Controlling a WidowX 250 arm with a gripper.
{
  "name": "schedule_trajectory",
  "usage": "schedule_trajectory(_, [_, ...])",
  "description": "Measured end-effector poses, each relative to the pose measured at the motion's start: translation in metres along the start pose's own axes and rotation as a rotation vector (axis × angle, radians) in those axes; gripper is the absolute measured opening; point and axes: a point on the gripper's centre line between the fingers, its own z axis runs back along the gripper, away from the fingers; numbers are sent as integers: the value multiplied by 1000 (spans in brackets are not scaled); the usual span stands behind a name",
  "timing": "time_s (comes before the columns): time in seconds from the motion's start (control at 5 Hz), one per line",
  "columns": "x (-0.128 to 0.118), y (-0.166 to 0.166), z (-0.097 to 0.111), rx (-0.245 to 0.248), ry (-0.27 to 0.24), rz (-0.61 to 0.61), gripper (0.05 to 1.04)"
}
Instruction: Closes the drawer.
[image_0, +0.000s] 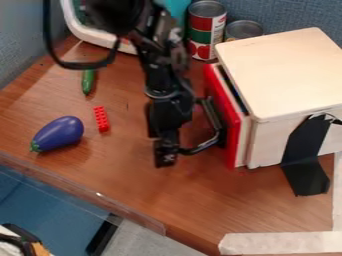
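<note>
In the camera view, the red-fronted drawer (231, 131) sits slightly out of its wooden box (287, 72) toward the right edge of the counter (137, 182). The gripper (169, 149) hangs just beside its front; whether it is open or closed, I cannot tell. Wood spans from there to the front edge and, leftward, to the red brick (101, 119).

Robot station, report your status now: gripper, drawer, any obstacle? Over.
Gripper in front of drawer. Drawer slightly open, narrow gap showing. Purple eggplant and red brick lie aside, not blocking. Over.
</note>
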Motion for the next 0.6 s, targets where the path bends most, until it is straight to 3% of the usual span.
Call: schedule_trajectory(0.6, [18,0,2,-20,-16,24,1001])
